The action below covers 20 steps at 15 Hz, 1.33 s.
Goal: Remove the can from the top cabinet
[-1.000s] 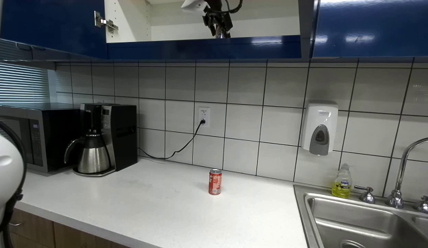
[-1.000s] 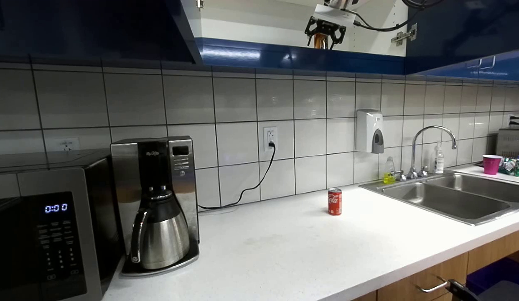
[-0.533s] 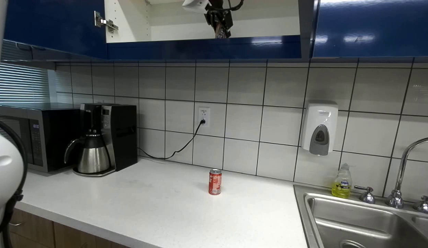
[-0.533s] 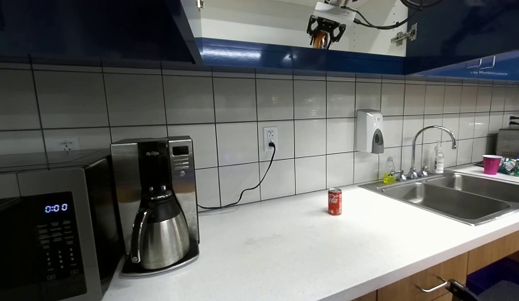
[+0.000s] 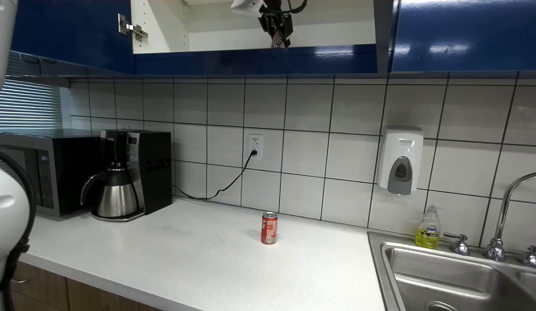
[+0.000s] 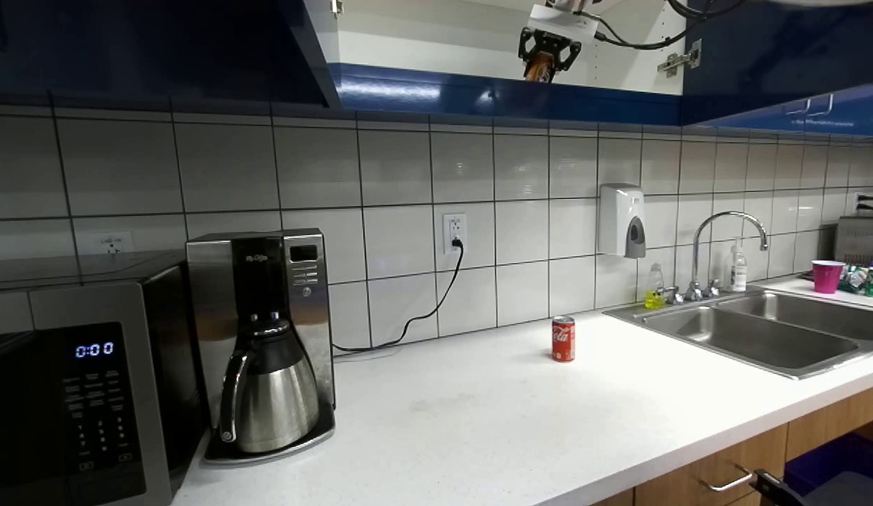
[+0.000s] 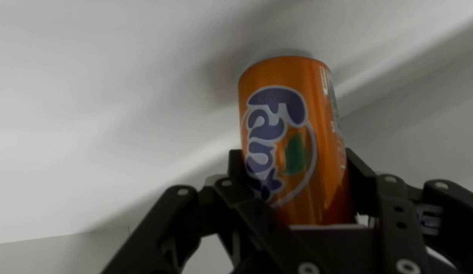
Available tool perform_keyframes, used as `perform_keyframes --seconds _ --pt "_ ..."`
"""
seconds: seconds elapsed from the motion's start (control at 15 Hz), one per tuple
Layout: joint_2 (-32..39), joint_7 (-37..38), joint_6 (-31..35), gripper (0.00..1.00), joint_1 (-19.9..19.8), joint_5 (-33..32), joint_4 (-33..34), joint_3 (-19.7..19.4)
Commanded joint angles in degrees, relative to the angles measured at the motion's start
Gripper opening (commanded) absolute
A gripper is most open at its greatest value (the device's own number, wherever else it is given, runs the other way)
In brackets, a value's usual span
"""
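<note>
Since the gripper (image 7: pixel 293 171) clasps the orange can (image 7: pixel 284 114) inside the top cabinet (image 5: pixel 225 38), the step is probably lifting out: hold firmly, raise the can's lower end, hidden in both exterior views, well over the front rail (image 5: pixel 233 62), then draw it outward slowly.

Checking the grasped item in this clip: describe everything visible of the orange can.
The orange can is a glossy cylinder, metal by its look, with a white-edged purple Fanta logo, a green leaf and pale print down one side. The gripper clasps it from both sides, inside the open top cabinet. It looks slightly tilted; in both exterior views its lower end hides behind the cabinet's front edge, so whether it rests on anything is unclear.
</note>
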Motion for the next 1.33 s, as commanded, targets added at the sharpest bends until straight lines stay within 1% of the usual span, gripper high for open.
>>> perform_keyframes --seconds 0.0,0.2,0.4,0.73,1.27 --pt "1.0 0.5 -3.5 0.38 -0.2 0.5 3.5 -0.1" --pt "-0.2 0.1 -6.4 0.38 -0.2 1.4 3.0 0.0" --pt "-1.5 0.3 -8.6 0.38 0.4 0.5 1.9 0.1" --pt "-4.5 0.7 -9.6 0.38 2.2 -0.6 -1.1 0.3" --pt "-12.9 0.4 -11.1 0.38 5.8 -1.8 -9.6 0.7"
